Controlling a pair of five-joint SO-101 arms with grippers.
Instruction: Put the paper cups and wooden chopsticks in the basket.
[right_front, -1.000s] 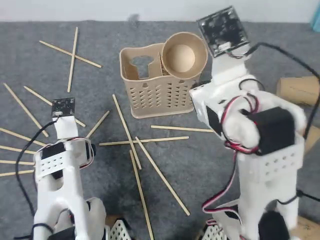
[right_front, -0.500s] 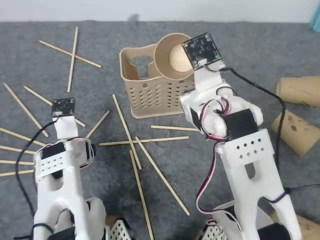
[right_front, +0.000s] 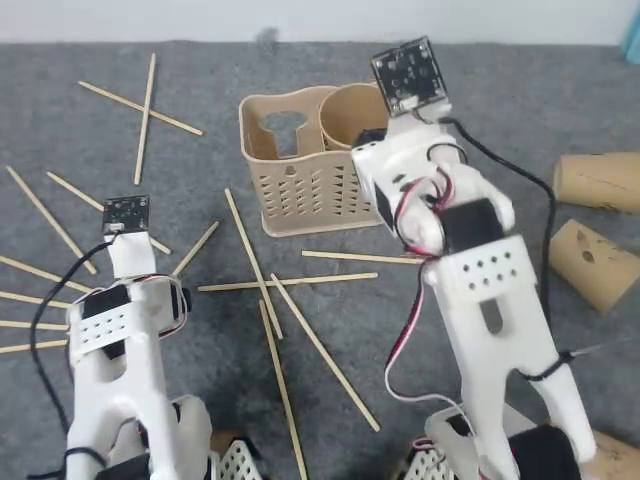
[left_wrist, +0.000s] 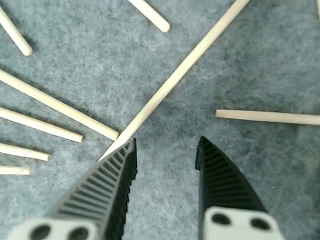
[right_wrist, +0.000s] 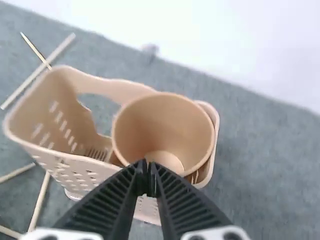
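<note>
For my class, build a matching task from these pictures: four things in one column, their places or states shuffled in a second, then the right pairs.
Column one
1. left end effector
2. right end effector
3. paper cup
4. loose cups

Column two
A. lying on their sides on the mat
B. shut on the paper cup's rim
C. open above chopsticks
D. mouth up in the basket

Pairs: 1-C, 2-B, 3-D, 4-A
</note>
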